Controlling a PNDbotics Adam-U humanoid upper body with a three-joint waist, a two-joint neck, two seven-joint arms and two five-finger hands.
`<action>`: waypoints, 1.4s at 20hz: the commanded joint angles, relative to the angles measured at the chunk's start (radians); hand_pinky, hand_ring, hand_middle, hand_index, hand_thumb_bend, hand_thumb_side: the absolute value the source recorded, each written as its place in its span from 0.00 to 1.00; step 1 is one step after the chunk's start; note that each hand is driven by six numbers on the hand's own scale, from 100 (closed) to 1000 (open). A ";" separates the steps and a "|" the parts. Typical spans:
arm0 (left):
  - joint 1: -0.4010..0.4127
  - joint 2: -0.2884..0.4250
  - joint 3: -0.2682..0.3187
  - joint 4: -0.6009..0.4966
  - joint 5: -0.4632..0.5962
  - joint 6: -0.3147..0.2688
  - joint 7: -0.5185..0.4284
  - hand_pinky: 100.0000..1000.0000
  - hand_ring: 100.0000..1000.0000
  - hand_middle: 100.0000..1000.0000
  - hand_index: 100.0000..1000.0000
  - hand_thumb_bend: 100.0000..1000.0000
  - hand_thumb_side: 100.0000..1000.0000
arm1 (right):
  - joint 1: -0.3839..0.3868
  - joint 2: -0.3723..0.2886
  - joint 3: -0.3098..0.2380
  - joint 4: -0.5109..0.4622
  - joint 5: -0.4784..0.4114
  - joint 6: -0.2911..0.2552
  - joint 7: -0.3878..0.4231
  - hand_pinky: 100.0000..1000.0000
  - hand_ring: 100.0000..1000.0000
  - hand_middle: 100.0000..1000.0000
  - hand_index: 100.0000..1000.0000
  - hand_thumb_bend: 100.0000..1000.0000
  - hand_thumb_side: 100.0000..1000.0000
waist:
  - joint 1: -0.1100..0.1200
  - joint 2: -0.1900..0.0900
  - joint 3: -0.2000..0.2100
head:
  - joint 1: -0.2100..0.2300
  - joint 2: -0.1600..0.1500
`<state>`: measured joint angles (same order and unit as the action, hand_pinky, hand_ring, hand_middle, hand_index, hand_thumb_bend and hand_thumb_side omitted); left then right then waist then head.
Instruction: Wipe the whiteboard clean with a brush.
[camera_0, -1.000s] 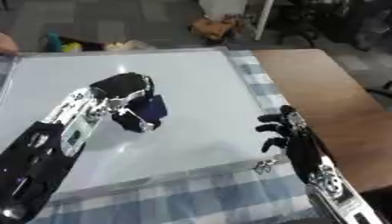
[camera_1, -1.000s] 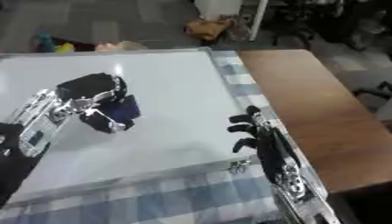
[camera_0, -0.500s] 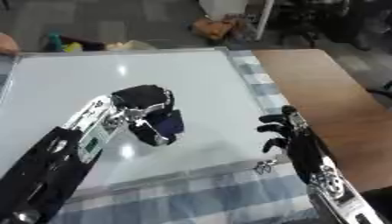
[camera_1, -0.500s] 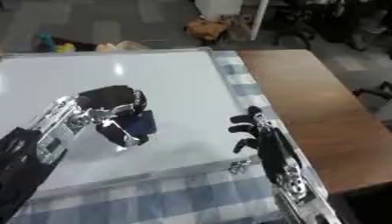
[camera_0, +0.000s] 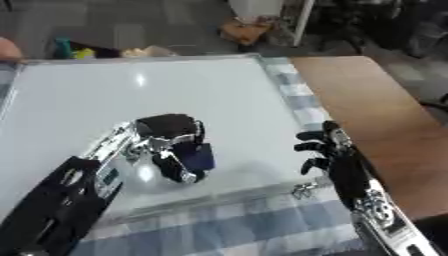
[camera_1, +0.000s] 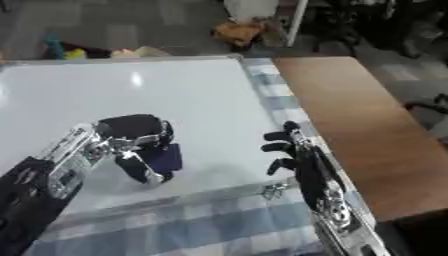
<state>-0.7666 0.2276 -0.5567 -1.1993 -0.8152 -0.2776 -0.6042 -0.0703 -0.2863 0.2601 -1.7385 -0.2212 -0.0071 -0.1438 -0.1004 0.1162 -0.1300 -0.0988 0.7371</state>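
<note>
One risk: left hand (camera_0: 166, 142), fingers curled on dark brush (camera_0: 197, 156) at lower-center of whiteboard (camera_0: 131, 95), may tilt it & lose contact w/ board; right hand (camera_0: 337, 160) idle, fingers half-bent.

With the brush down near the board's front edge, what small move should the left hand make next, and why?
Probably set the brush down on the whiteboard and let go. The left robot hand grips it close to the near edge, so there is little room to go further that way. The right robot hand sits idle beside the board.

left hand (camera_0: 166, 142) with brush (camera_0: 197, 156) on whiteboard (camera_0: 131, 95) near edge | right hand (camera_0: 328, 157) beside whiteboard's right edge
</note>
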 joint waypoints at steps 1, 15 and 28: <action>-0.010 -0.008 0.001 -0.007 0.029 -0.017 -0.043 0.51 0.48 0.43 0.36 0.87 0.45 | -0.010 -0.011 -0.002 -0.010 0.007 -0.002 0.001 0.31 0.66 0.68 0.62 0.00 1.00 | 0.004 -0.010 0.000 | 0.001 0.000; -0.025 0.055 0.074 -0.095 0.074 -0.003 -0.037 0.67 0.64 0.58 0.45 1.00 0.68 | -0.007 -0.010 -0.006 -0.007 0.008 -0.004 -0.004 0.31 0.66 0.68 0.62 0.00 1.00 | 0.006 -0.013 0.013 | -0.008 -0.003; 0.067 0.210 0.216 -0.362 0.172 0.108 0.097 0.66 0.59 0.54 0.44 1.00 0.62 | -0.005 -0.016 -0.012 -0.002 0.010 -0.009 -0.010 0.31 0.66 0.68 0.62 0.00 1.00 | 0.021 -0.018 0.029 | -0.022 -0.004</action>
<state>-0.6866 0.4079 -0.3671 -1.5243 -0.6592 -0.1848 -0.5177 -0.0700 -0.2863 0.2589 -1.7316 -0.2201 -0.0139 -0.1504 -0.0827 0.1112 -0.1011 -0.1169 0.7369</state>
